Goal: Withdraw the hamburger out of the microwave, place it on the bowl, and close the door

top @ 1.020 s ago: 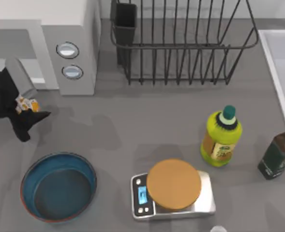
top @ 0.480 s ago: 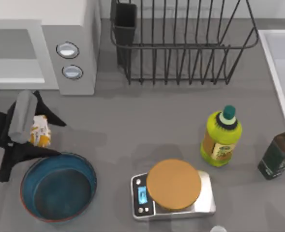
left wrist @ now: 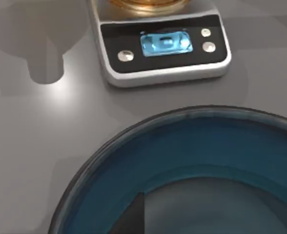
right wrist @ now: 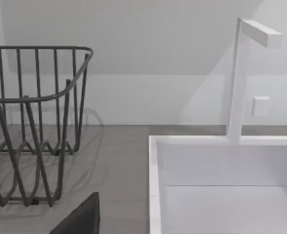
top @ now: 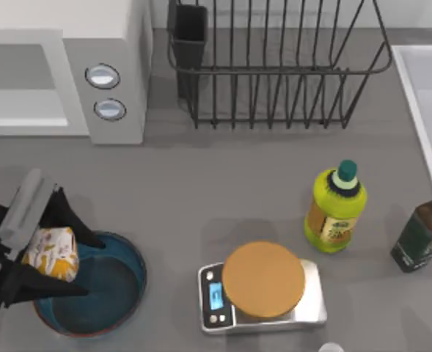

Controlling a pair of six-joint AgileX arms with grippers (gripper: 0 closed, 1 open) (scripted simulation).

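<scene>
My left gripper (top: pixel 72 261) is shut on the hamburger (top: pixel 50 254), a white and orange-yellow wrapped bundle. It holds the bundle above the left part of the bowl (top: pixel 140 273), which is teal-blue inside with a reddish-brown rim. The left wrist view looks down on the bowl's rim (left wrist: pixel 133 130) from close by. The white-grey microwave (top: pixel 113 44) stands at the back left, its cavity open toward the front. The door is out of view. A dark piece of my right gripper (right wrist: pixel 80 219) sits at the lower edge of the right wrist view, by the sink.
A silver scale (top: pixel 315 304) with a tan disc sits just right of the bowl and shows in the left wrist view (left wrist: pixel 162 46). A black wire rack (top: pixel 274 66) stands at the back. A yellow-green bottle (top: pixel 337 209), a dark bottle (top: pixel 421 235) and a white sink (top: pixel 425 88) are at the right.
My left gripper has carried the hamburger from in front of the microwave toward the table's front, ending over the bowl's left part.
</scene>
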